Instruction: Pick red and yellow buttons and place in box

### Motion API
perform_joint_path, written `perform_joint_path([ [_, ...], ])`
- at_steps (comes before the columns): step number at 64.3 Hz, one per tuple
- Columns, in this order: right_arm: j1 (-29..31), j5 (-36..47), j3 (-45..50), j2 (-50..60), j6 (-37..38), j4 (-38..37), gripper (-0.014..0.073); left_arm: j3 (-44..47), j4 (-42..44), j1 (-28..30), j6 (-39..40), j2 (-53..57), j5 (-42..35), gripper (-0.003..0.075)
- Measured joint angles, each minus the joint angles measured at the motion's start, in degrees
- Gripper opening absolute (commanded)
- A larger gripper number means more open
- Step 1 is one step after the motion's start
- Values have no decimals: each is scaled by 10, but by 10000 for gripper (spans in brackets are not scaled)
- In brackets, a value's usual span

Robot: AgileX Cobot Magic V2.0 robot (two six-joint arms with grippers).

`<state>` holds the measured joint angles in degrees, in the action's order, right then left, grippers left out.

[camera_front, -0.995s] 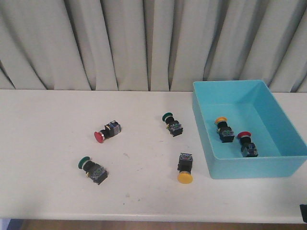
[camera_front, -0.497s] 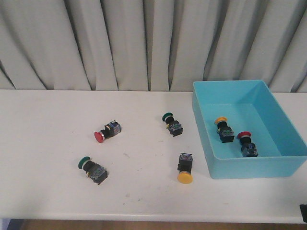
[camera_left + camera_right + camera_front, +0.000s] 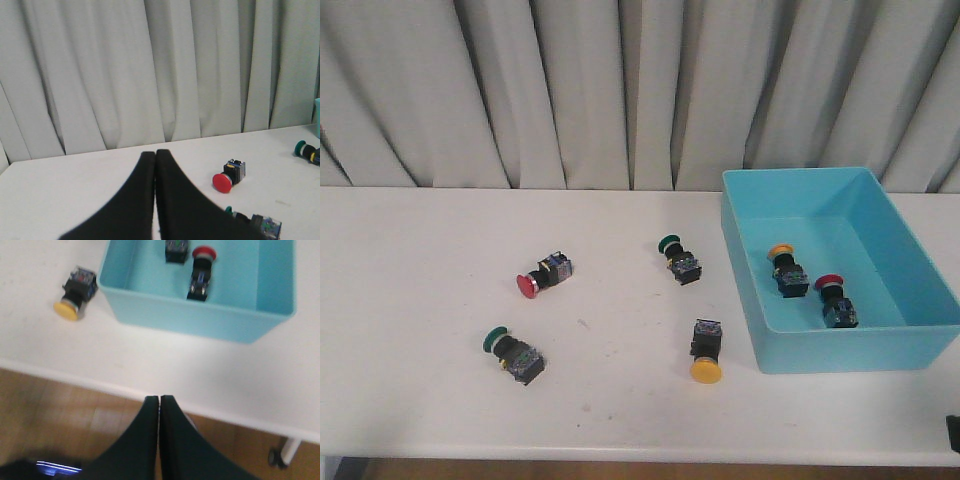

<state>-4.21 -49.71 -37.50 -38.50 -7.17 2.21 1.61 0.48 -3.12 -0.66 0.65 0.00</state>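
A red button lies on the white table left of centre, also the red button in the left wrist view. A yellow button lies near the box's front left corner, seen too as the yellow button. The turquoise box at the right holds a yellow-capped button and a red-capped button. My left gripper is shut and empty, high over the table to the left of the red button. My right gripper is shut and empty, beyond the table's front edge over the floor.
Two green-capped buttons lie on the table: one at the front left, one near the box's left wall. Grey curtains hang behind the table. A wooden floor shows below the front edge.
The dark bit of the right arm at the lower right corner of the front view has risen slightly. The buttons and box have not moved.
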Motion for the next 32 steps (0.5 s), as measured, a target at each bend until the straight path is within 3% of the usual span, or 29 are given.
perform_joint_path([
  [16, 42, 289, 183, 194, -3, -1, -6, 0, 0, 0, 0, 0, 0, -8],
  [32, 44, 427, 336, 339, -4, -1, -6, 0, 0, 0, 0, 0, 0, -8],
])
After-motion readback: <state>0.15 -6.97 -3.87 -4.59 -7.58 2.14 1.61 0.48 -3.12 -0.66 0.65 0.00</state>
